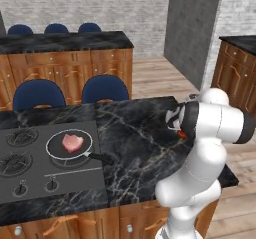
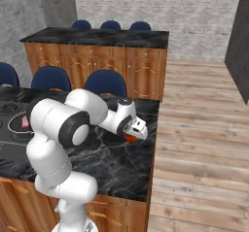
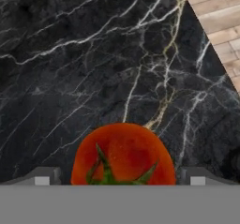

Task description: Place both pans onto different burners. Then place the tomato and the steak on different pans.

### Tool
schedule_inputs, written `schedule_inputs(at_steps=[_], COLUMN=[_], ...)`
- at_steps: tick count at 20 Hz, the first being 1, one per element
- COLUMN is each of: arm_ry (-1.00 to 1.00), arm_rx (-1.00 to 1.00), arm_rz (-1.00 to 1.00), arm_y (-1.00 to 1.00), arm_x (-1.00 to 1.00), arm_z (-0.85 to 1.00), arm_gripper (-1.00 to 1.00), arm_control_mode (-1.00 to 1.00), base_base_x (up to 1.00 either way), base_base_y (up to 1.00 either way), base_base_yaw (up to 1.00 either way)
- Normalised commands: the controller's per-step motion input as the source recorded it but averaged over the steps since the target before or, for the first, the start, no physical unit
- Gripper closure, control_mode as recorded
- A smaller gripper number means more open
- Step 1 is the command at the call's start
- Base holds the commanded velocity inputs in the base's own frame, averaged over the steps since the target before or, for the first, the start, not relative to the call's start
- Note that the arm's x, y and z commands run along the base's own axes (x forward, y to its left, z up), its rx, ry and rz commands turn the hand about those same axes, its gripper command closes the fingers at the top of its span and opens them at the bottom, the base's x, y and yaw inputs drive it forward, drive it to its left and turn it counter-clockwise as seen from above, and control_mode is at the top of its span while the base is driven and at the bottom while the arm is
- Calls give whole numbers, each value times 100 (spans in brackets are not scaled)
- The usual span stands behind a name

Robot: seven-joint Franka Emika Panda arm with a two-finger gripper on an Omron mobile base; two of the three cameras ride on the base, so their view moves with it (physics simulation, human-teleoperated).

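My gripper [image 2: 133,136] is open around the tomato [image 3: 123,153], a bright-red ball with a green stalk, which rests on the black marble counter [image 3: 70,78] near the counter's right end. The tomato [image 1: 182,134] peeks out under the hand. Far to the left, the steak [image 1: 72,143] lies in the dark pan with a pale rim [image 1: 54,152], which rests on a burner of the cooktop [image 1: 30,183]. Its handle [image 1: 100,158] points to the right. Two bare burners [image 1: 22,136] [image 1: 15,163] lie left of it. The flat black skillet is out of view.
Two black knobs [image 1: 21,188] [image 1: 51,184] sit at the cooktop's front. Blue chairs [image 1: 105,89] stand behind the island. A second counter [image 2: 97,37] runs farther back. The counter's right edge drops to a wooden floor [image 3: 220,12].
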Motion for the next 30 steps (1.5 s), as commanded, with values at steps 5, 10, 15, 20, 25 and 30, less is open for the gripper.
schedule_inputs(at_steps=[5,10,15,20,25,30], arm_ry=[0,-3,-6,-11,-10,-4], arm_rx=[0,0,0,-3,-3,-4], arm_rz=[0,0,0,0,0,0], arm_y=[-2,0,0,1,0,14], arm_x=[0,-2,-21,-32,-51,-54], arm_z=[-17,21,64,59,63,49], arm_gripper=[100,100,100,100,100,100], arm_control_mode=[-100,-100,-100,-100,-100,-100], base_base_x=[0,0,0,0,0,0], base_base_y=[0,0,0,0,0,0], base_base_yaw=[0,0,0,0,0,0])
